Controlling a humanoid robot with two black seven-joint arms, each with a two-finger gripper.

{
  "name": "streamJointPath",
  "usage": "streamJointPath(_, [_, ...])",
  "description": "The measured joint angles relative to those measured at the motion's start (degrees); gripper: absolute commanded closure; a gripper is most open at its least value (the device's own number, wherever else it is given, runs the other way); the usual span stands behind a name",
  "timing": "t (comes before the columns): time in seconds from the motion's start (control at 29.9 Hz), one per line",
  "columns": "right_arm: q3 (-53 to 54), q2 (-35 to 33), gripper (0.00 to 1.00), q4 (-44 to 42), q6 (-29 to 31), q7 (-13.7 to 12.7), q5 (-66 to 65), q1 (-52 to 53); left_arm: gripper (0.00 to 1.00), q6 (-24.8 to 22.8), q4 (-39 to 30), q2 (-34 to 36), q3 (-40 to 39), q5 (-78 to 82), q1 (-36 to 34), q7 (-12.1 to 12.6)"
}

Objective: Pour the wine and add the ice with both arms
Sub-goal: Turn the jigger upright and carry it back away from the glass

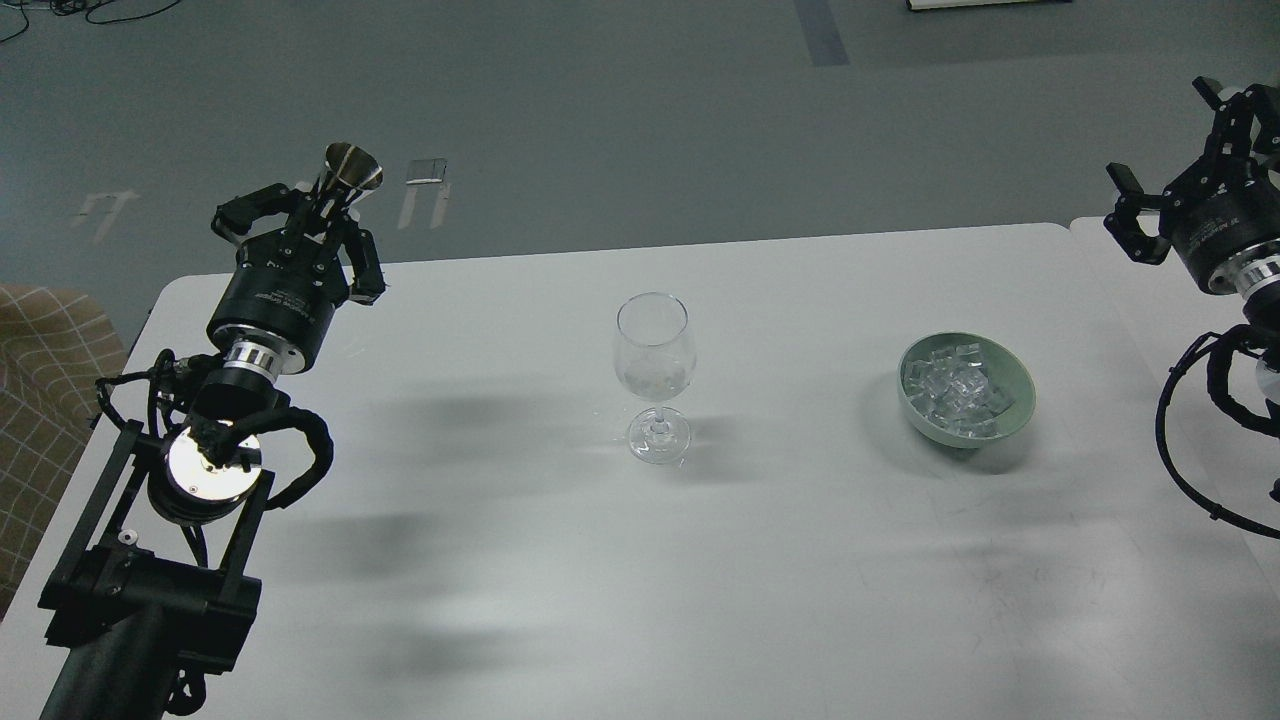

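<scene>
A clear wine glass (654,375) stands upright in the middle of the white table (640,560); a little clear wine (655,380) sits low in its bowl. My left gripper (325,215) is far left of the glass, above the table's back left corner, shut on a shiny metal jigger (348,172) held upright with its mouth up. A pale green bowl (1015,378) right of the glass holds many clear ice cubes (955,388). My right gripper (1175,140) is raised at the far right, open and empty, above and right of the bowl.
A second white table (1150,300) adjoins on the right under my right arm. A checked brown cushion (50,370) lies off the table's left edge. Grey floor lies behind the table.
</scene>
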Motion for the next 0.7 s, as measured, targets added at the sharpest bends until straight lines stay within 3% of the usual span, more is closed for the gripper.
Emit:
streamJointPath(0.3, [-0.4, -0.1, 0.00, 0.0, 0.0, 0.0, -0.1, -0.6, 1.00, -4.9, 12.1, -0.6, -3.1, -12.1, -0.2, -1.8])
streamJointPath(0.7, [-0.9, 0.1, 0.00, 0.7, -0.2, -0.1, -0.4, -0.6, 1.00, -10.8, 33.3, -1.9, -2.9, -14.9, -7.9, -2.3])
